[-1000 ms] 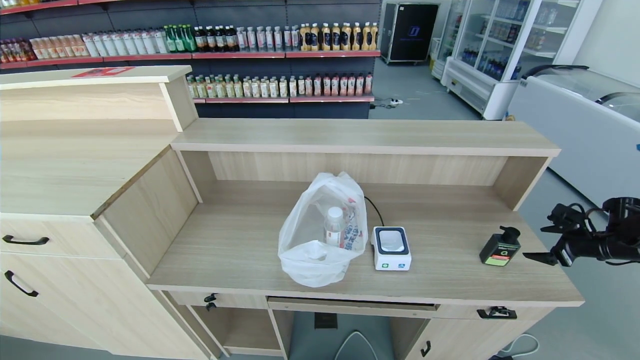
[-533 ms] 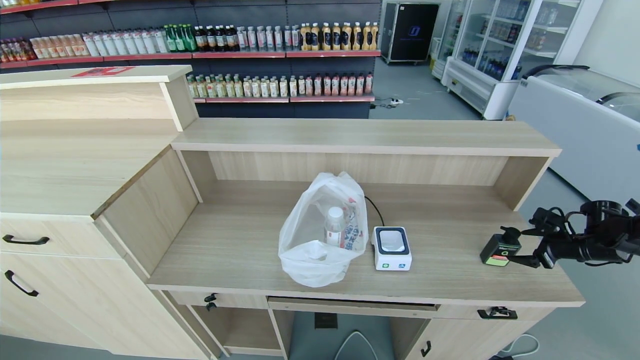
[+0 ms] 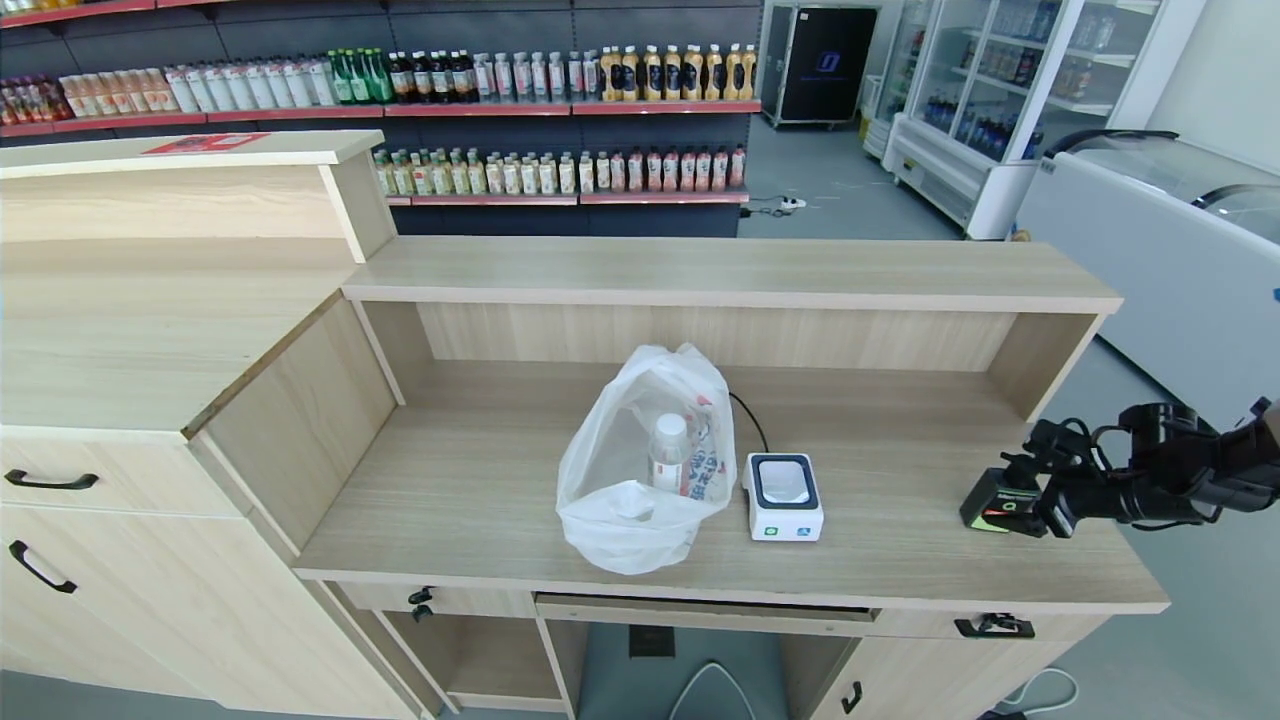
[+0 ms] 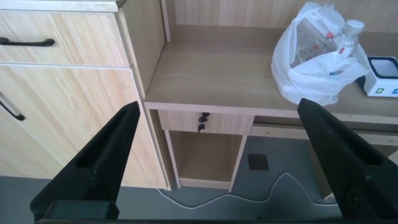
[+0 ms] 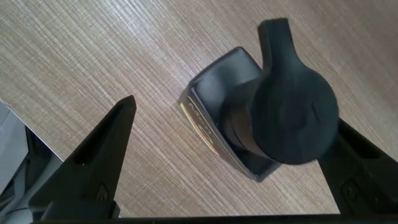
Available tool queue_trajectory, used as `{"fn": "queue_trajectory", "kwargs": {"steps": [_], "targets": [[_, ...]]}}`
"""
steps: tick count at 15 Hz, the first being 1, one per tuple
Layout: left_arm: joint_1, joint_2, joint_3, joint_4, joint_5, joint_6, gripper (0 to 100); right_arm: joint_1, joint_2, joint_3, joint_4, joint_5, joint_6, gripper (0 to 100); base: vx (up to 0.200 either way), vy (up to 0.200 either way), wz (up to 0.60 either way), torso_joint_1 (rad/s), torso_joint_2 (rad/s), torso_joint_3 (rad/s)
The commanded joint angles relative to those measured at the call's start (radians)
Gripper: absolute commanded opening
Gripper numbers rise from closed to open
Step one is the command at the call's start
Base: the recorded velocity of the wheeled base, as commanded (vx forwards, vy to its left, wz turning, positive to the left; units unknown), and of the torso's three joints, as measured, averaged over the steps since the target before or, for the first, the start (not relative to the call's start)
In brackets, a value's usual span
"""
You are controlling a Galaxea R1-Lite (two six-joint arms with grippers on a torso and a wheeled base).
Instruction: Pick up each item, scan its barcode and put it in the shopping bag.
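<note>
A dark pump bottle (image 3: 992,500) with a green and pink label stands near the right end of the wooden counter (image 3: 900,440). My right gripper (image 3: 1025,488) is open, with one finger on each side of the bottle. From the right wrist camera, the bottle's pump head (image 5: 292,118) sits between the open fingers (image 5: 93,165). A white plastic shopping bag (image 3: 630,500) stands mid-counter with a clear bottle (image 3: 668,452) inside it. Right beside the bag sits the white barcode scanner (image 3: 784,496). My left gripper (image 4: 217,168) is open and empty, low in front of the counter's left side.
The counter has a raised back shelf (image 3: 730,270) and side walls. A taller cabinet (image 3: 120,330) with drawers stands to the left. Drink shelves (image 3: 400,90) and freezers (image 3: 1150,230) fill the shop behind. In the left wrist view, the bag (image 4: 317,56) and scanner (image 4: 380,68) lie far off.
My right gripper has moved left along the counter, from a short way right of the pump bottle to straddling it. The bottle, bag and scanner have stayed put.
</note>
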Motion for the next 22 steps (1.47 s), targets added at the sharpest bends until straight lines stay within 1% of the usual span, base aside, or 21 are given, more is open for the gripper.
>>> {"fn": "queue_trajectory", "kwargs": {"steps": [1,10,11,16,19,22], "targets": [[0.0,0.0,0.0,0.0,0.001,0.0,100,0.009,0.014,-0.003,0.0,0.0,-0.001,100,0.0,0.0,0.0,0.0,0.0,0.0],[0.0,0.0,0.0,0.0,0.001,0.0,100,0.033,0.048,-0.033,0.0,-0.001,0.001,100,0.0,0.0,0.0,0.0,0.0,0.0],[0.0,0.0,0.0,0.0,0.001,0.0,100,0.036,0.048,-0.033,-0.002,-0.003,0.002,0,0.0,0.0,0.0,0.0,0.0,0.0],[0.0,0.0,0.0,0.0,0.001,0.0,100,0.038,0.046,-0.033,-0.002,-0.001,-0.001,0,0.0,0.0,0.0,0.0,0.0,0.0],[0.0,0.0,0.0,0.0,0.001,0.0,100,0.041,-0.009,-0.023,-0.043,-0.006,-0.007,0,0.0,0.0,0.0,0.0,0.0,0.0],[0.0,0.0,0.0,0.0,0.001,0.0,100,0.012,-0.233,0.086,-0.052,-0.004,-0.008,0,0.0,0.0,0.0,0.0,0.0,0.0]]}}
